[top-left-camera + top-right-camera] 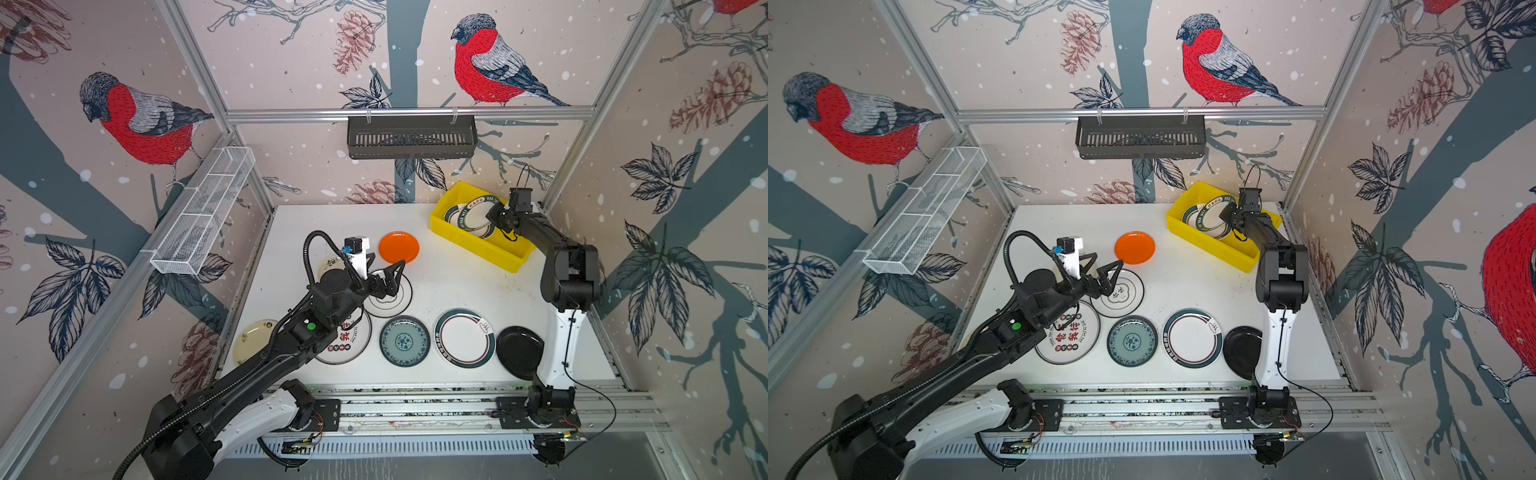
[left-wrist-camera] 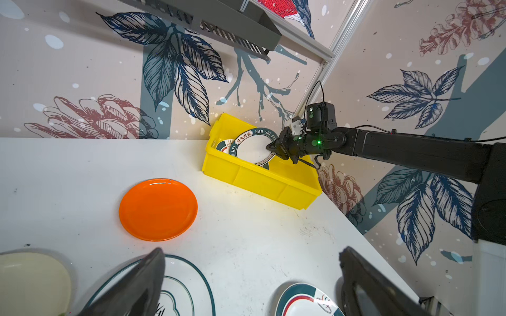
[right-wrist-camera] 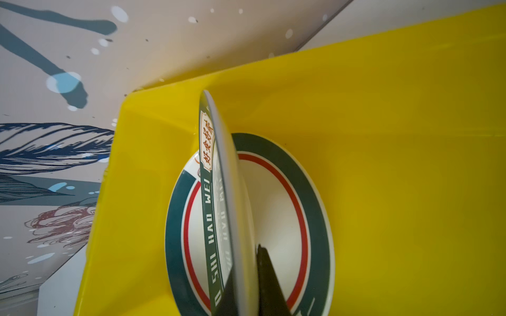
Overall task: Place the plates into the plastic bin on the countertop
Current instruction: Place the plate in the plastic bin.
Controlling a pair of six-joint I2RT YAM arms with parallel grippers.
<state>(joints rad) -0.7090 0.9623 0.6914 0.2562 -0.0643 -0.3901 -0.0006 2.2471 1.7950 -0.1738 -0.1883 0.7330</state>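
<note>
**Yellow bin: one plate in, one at the rim, eight to go**

Your right gripper (image 2: 271,147) pinches the rim of a lettered teal-rimmed plate (image 2: 253,150). It is tilted on edge, with its lower part down inside the plastic bin (image 1: 469,243). The bin stands at the far right corner of the countertop (image 1: 449,278). Beneath it, a red-ringed plate (image 3: 273,205) lies flat on the bin floor; you cannot tell whether the two touch. Count one placed and one nearly placed.

Eight plates are left on the countertop:
- orange plate (image 1: 399,247)
- cream floral plate (image 1: 330,264), half hidden by your left arm
- thin-rimmed white plate (image 1: 392,301)
- red-character plate (image 1: 347,345)
- pale cream plate (image 1: 253,340)
- teal-patterned plate (image 1: 405,341)
- teal-banded white plate (image 1: 464,338)
- black plate (image 1: 519,351)

Your left gripper (image 1: 385,266) hangs spread wide over the thin-rimmed white plate, holding nothing. The black slatted basket (image 1: 411,137) and white wire-mesh basket (image 1: 203,212) show no plates.
</note>
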